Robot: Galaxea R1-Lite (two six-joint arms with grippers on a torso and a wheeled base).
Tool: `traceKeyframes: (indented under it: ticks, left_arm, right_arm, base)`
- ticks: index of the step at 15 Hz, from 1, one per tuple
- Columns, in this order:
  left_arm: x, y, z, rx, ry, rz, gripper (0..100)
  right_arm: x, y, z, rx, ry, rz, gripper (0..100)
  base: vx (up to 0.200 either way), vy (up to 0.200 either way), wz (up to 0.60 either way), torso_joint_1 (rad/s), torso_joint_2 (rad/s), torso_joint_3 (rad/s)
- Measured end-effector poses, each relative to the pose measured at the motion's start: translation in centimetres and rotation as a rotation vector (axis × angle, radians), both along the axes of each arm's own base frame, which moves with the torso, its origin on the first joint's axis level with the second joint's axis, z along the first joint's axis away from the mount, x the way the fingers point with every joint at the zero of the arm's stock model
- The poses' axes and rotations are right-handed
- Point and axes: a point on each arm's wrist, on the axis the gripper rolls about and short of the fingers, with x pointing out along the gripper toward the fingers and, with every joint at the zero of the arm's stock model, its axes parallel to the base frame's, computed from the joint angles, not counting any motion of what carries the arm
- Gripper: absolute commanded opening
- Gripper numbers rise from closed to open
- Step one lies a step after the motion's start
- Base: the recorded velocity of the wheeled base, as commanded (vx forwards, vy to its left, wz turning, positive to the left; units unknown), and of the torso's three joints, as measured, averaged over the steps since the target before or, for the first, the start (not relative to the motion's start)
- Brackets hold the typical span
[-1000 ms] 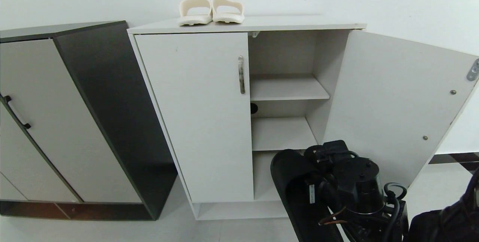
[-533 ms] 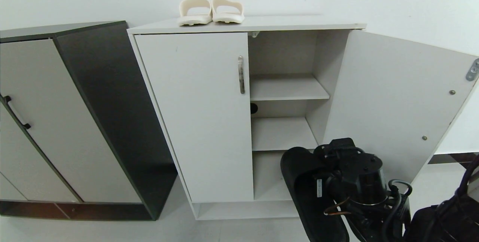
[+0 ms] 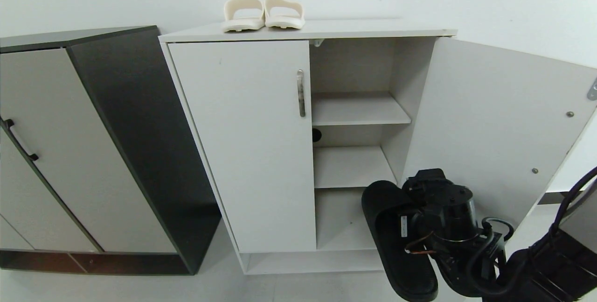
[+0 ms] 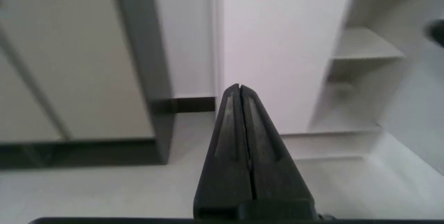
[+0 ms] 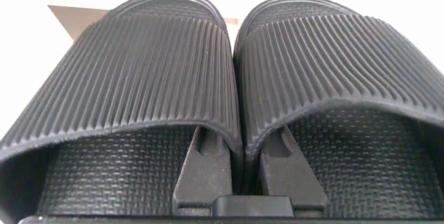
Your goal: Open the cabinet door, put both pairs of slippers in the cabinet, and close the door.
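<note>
Right gripper (image 5: 239,179) pinches two black slippers (image 3: 396,241) together before the cabinet (image 3: 354,29), beside its one open door (image 3: 489,120). Two cream slippers (image 3: 263,12) sit at its top's back-left edge. Left gripper (image 4: 241,113) is closed and empty.

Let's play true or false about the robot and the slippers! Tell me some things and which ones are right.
1. The cream slippers sit on top of the white cabinet. True.
2. The right claw holds the black slippers. True.
3. Both cabinet doors are open. False: only the right door is open; the left door is shut.
4. The black slippers lie on a shelf. False: they hang in the claw in front of the open side, and the shelves you can see are bare.
5. The left claw grips a slipper. False: it is shut and empty.
</note>
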Motion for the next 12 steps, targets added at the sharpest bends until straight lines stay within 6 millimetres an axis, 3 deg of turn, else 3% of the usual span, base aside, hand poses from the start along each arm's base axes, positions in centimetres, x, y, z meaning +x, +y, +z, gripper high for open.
traceKeyframes:
  ticks: [4, 7, 8, 12]
  left_arm:
    - [-0.1, 0.0, 0.0, -0.003, -0.014, -0.008, 0]
    - [-0.1, 0.0, 0.0, -0.003, -0.016, -0.007, 0]
    - [-0.1, 0.0, 0.0, -0.003, -0.015, -0.008, 0]
    - [-0.1, 0.0, 0.0, -0.003, -0.017, -0.008, 0]
  right_arm:
    - [-1.4, 3.1, 0.8, 0.08, -0.059, 0.172, 0]
    - [-2.6, 5.9, 1.2, 0.106, -0.084, 0.249, 0]
    - [-2.6, 6.3, 1.3, 0.105, -0.094, 0.229, 0]
    - [-2.2, 6.8, 0.4, 0.082, -0.087, 0.195, 0]
  base:
    - [0.0, 0.0, 0.0, 0.0, 0.0, 0.0]
    - [0.0, -0.2, 0.0, 0.002, 0.0, 0.001]
    - [0.0, -0.2, 0.0, -0.002, 0.0, 0.002]
    - [0.0, 0.0, 0.0, 0.0, 0.0, 0.0]
